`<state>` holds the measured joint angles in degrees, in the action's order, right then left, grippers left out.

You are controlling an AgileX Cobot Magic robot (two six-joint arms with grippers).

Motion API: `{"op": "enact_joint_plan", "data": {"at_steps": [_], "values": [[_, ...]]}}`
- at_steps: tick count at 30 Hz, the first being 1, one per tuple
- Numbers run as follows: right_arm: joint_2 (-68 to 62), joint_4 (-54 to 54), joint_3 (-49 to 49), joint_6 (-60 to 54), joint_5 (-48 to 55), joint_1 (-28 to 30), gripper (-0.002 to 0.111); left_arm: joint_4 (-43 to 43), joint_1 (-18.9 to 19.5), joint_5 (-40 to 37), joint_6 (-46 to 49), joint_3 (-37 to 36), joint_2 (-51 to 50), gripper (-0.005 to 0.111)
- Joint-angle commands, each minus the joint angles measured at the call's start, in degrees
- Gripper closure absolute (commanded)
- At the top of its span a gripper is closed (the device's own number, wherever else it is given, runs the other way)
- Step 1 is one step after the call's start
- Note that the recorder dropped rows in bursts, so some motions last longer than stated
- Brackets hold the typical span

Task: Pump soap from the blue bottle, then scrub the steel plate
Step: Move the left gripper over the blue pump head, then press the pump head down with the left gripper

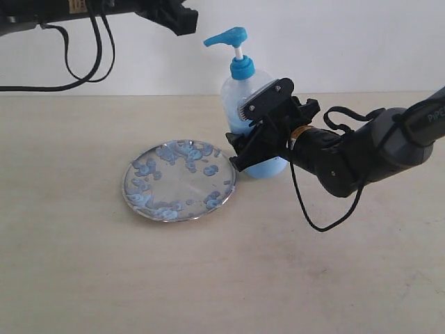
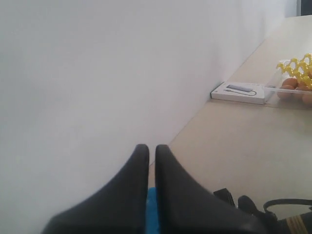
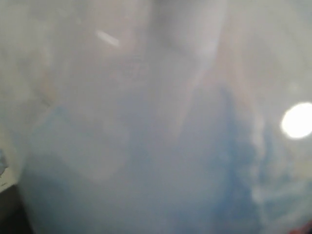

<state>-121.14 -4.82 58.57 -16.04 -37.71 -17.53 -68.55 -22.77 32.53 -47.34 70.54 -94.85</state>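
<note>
A pale beige table (image 1: 313,278) stands against a plain white wall (image 1: 361,42). The blue bottle (image 1: 245,104) stands on the table just beside the steel plate (image 1: 182,184), on the plate's right in the exterior view. The plate lies flat, with a blue flower pattern on it, mostly near the rim.

The right gripper (image 1: 254,129) has its jaws around the bottle's body and, as far as the exterior view shows, closed on it. Its wrist camera sees only blurred blue plastic. The left gripper (image 1: 182,19) hangs above the pump head (image 1: 227,36) and somewhat to the left. In its own view the fingers (image 2: 168,195) leave only a thin slit and hold nothing, and a bit of blue shows below them.

I judge the bottle to be bottom-heavy, since liquid fills its lower part. Its thin plastic wall will give under pressure and may be slippery from soap. A hold low on the body, as now, looks safe, and the push should come straight down on the pump head.

The long axis of the bottle is upright. The nozzle points left in the exterior view, toward the plate. The plate is thin, stiff and probably light, so it may slide when it is scrubbed
</note>
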Motion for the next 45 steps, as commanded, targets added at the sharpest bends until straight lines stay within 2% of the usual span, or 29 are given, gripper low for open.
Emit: {"op": "enact_joint_plan", "data": {"at_steps": [1, 9, 20, 29, 36, 40, 45], "values": [[-1.4, -1.7, -1.2, -1.2, 9.6, -0.3, 0.108, -2.2, -1.1, 0.7, 0.3, 0.4, -3.5, 0.103], [-1.4, -1.7, -1.2, -1.2, 9.7, -0.3, 0.108, -2.8, -2.7, 2.1, 1.0, 1.1, -6.1, 0.103], [-1.4, -2.1, -1.2, -1.2, 9.7, -0.3, 0.108, -2.8, -2.7, 0.4, 1.1, 7.3, -10.2, 0.103], [-1.4, -2.1, -1.2, -1.5, 9.7, -0.3, 0.108, -2.8, -2.7, -4.0, 2.0, 12.0, -13.5, 0.103], [-1.4, -2.1, -1.2, -1.5, 9.7, -0.3, 0.108, -3.1, -2.7, -6.9, 1.9, 12.5, -13.5, 0.103], [-1.4, -2.1, -1.2, -1.5, 9.7, -0.3, 0.108, -3.9, -2.7, -6.9, -1.4, 12.5, -13.5, 0.103], [-1.4, -2.1, -1.2, -1.5, 9.7, -0.3, 0.108, -11.1, -2.7, -5.4, -7.8, 12.5, -13.5, 0.103]]}}
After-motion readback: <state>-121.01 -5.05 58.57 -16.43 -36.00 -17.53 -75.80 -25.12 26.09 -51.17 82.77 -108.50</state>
